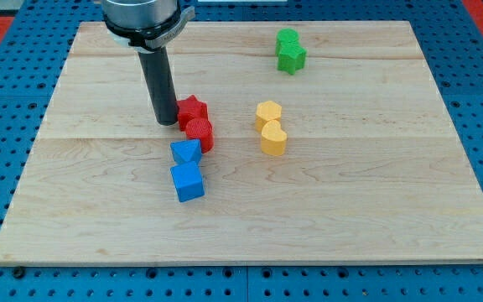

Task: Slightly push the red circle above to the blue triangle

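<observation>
Nearest the view's bottom, the blue cube [188,182] sits on the pale wooden board [376,210], with the blue triangle [185,152] touching its upper edge. Just above the triangle, and touching it, is the red circle [199,132], and the red star [192,109] presses against the circle's top. My tip [166,122] stands on the board just to the view's left of the two red blocks, close beside the red star; the end effector is a plain dark rod with no jaws, so there is nothing to open or close. To the view's right, apart from this cluster, a yellow heart [273,139] touches a yellow hexagon-like block [267,112]. Farther back, two green blocks [290,51] huddle together, their shapes hard to tell. The arm's upper body is cut off at the view's top. The board rests on a blue perforated desk [476,101].
</observation>
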`<state>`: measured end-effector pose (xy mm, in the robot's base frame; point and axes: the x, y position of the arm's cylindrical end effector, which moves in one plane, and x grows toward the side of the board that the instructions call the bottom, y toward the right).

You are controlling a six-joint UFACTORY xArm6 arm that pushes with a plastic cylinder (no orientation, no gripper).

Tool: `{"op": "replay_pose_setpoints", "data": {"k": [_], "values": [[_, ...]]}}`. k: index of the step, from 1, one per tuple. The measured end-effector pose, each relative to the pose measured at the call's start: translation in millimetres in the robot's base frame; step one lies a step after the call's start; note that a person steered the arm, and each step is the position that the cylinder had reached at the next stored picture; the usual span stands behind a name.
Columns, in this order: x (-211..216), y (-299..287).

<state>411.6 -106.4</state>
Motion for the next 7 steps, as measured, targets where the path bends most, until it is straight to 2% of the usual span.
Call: {"op": "replay_pose_setpoints", "data": {"k": [2,4,5,6,7], "values": [[-4,1],[-76,1],[-94,29],[-74,94],[-63,115]]}}
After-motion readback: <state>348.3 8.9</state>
